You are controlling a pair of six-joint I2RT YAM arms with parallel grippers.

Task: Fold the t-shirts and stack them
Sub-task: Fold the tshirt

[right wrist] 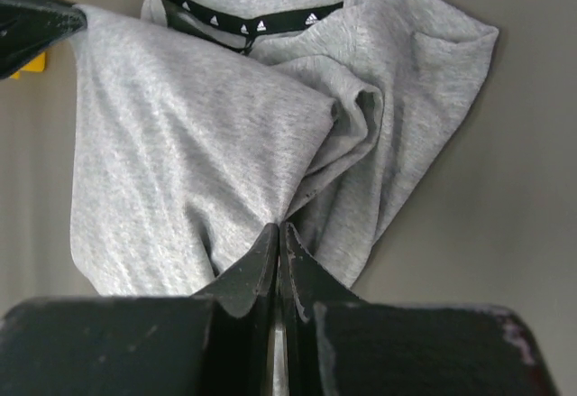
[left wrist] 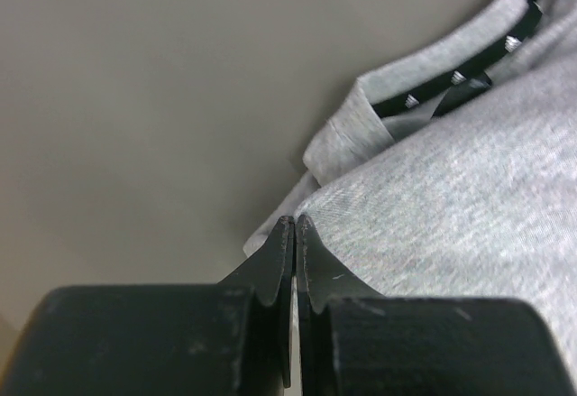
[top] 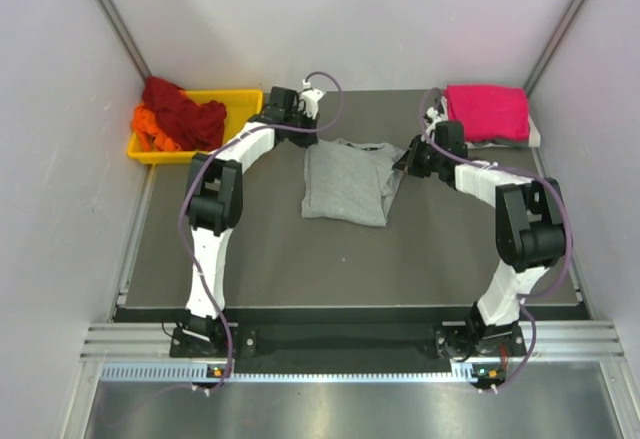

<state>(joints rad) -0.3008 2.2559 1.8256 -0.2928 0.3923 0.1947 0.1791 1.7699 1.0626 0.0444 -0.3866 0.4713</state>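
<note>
**One tee folded, grey one mid-fold**

The left gripper (left wrist: 294, 226) and right gripper (right wrist: 278, 231) each pinch the light heather-grey cloth t-shirt (top: 345, 184) at table centre. A folded magenta-pink tee (top: 487, 111) lies far right. A dark red tee (top: 185, 109) and an orange tee (top: 150, 124) sit crumpled in the yellow plastic tray (top: 240, 105).

The orange t-shirt (top: 150, 125) lies mostly buried under the dark red t-shirt (top: 186, 109). The grey t-shirt (left wrist: 451, 207) runs off the left wrist view's right edge. Whatever sits beneath the magenta t-shirt (top: 487, 111) shows only a pale edge (top: 534, 135), too small to identify.
</note>
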